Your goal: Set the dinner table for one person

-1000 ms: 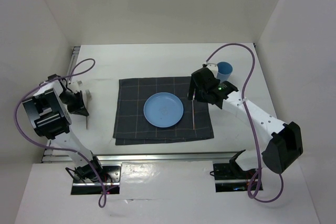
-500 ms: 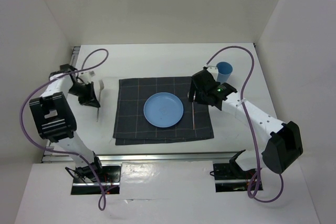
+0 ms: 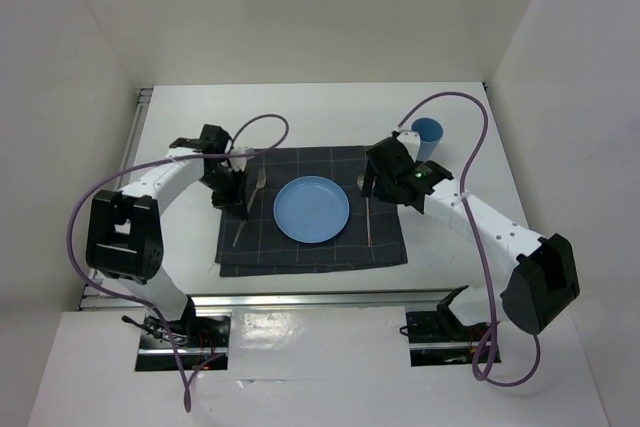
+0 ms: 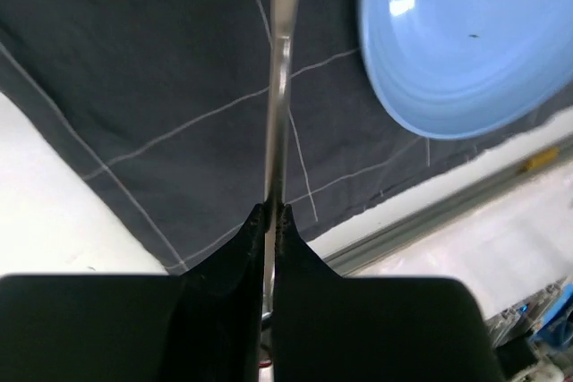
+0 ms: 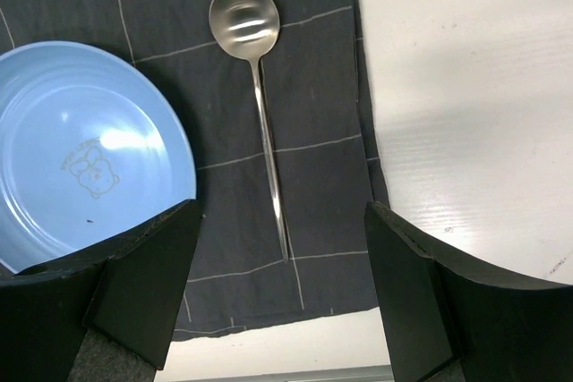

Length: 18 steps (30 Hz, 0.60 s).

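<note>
The left end effector (image 4: 271,214) is pinched tight on the slim handle of a metal utensil (image 4: 280,87). The utensil's head is cropped in the wrist view, so fork or spoon cannot be told. It is held over the left part of the dark grid-lined mat (image 3: 300,162), beside the blue plate (image 3: 311,209). The right end effector (image 5: 282,212) is spread wide and holds nothing, poised over a spoon (image 5: 266,145) that lies flat on the mat to the right of the plate. A blue cup (image 3: 428,133) stands off the mat's far right corner. The white table (image 3: 300,112) carries it all, reaching out to the enclosure walls.

The step in hand appears to be placing the left-side utensil. The next move likely calls for lowering it roughly parallel to the spoon, then opening the fingers.

Room is narrow: the free strip runs between the plate's rim and the mat's left edge, with bare table beyond. An aluminium rail (image 3: 330,297) bounds the near side, and the right arm is well apart.
</note>
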Each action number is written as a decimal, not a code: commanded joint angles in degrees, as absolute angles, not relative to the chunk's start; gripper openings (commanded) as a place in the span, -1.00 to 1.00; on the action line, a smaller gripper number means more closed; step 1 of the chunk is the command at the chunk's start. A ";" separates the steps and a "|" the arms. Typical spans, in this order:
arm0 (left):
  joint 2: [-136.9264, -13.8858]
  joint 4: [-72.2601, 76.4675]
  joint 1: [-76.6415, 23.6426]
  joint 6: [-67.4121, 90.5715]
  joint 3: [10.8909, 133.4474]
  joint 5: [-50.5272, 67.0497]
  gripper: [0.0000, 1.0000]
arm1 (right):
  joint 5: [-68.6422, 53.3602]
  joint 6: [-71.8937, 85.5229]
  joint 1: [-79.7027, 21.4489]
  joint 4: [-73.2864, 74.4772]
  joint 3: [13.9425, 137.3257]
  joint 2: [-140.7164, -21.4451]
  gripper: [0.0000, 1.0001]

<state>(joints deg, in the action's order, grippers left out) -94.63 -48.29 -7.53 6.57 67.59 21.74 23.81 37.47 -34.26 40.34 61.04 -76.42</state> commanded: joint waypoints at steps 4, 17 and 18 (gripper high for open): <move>-95.53 -44.39 -12.12 17.57 66.53 10.28 -1.00 | 28.03 38.50 -34.54 42.28 61.17 -73.39 0.64; -103.88 -42.45 -12.13 29.62 68.72 3.08 -1.00 | 30.15 37.44 -34.02 44.03 61.79 -75.58 0.66; -105.02 -43.23 -12.13 29.62 69.43 3.08 -1.00 | 30.15 36.83 -34.01 44.03 61.79 -75.59 0.66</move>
<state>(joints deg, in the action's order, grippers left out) -102.41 -43.22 -12.16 26.11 66.78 5.26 27.46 37.52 -34.24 43.11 61.04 -75.55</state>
